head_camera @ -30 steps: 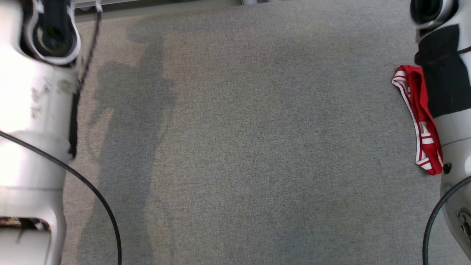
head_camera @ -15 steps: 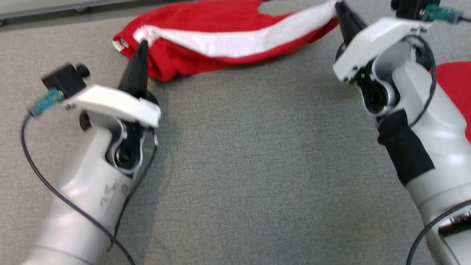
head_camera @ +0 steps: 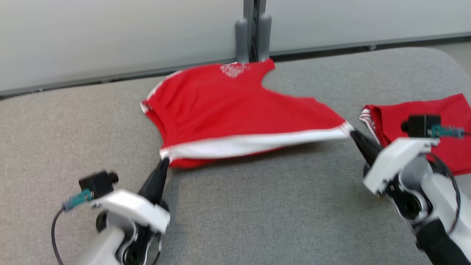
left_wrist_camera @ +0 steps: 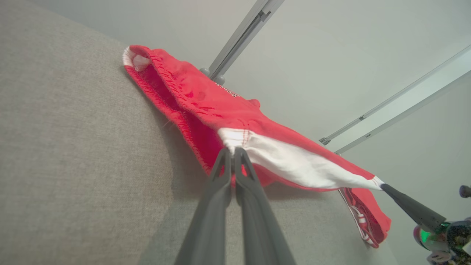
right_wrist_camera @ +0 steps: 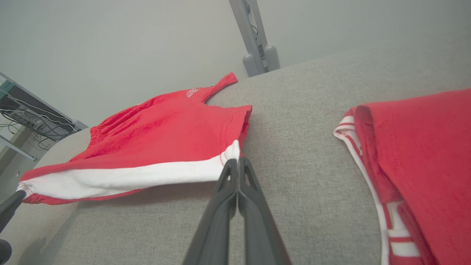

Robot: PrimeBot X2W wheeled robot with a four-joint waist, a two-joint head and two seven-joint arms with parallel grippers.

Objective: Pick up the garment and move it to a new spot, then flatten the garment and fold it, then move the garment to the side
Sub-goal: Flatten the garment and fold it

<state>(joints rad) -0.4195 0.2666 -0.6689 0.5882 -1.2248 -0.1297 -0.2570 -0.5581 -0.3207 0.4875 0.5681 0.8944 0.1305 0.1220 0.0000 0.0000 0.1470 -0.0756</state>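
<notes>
The garment (head_camera: 235,110) is a pair of red shorts with a white side band, stretched across the grey table between my two grippers. At its near left corner my left gripper (head_camera: 164,160) is shut on the white band (left_wrist_camera: 235,141). The near right corner is pinched by my right gripper (head_camera: 352,133), also shut, on the band's end (right_wrist_camera: 233,152). The near edge is lifted slightly off the table while the far part of the garment (right_wrist_camera: 165,125) rests on it. In the left wrist view the right gripper (left_wrist_camera: 384,187) holds the near right corner.
A second red garment with white stripes (head_camera: 423,125) lies folded at the table's right, close behind my right wrist (right_wrist_camera: 423,154). The grey padded table (head_camera: 257,206) ends at a far edge before a pale wall with a grey post (head_camera: 252,29).
The head camera has tilted up, so the whole picture shifted. The garment, still held at both corners, now appears spread wider and flatter between the grippers.
</notes>
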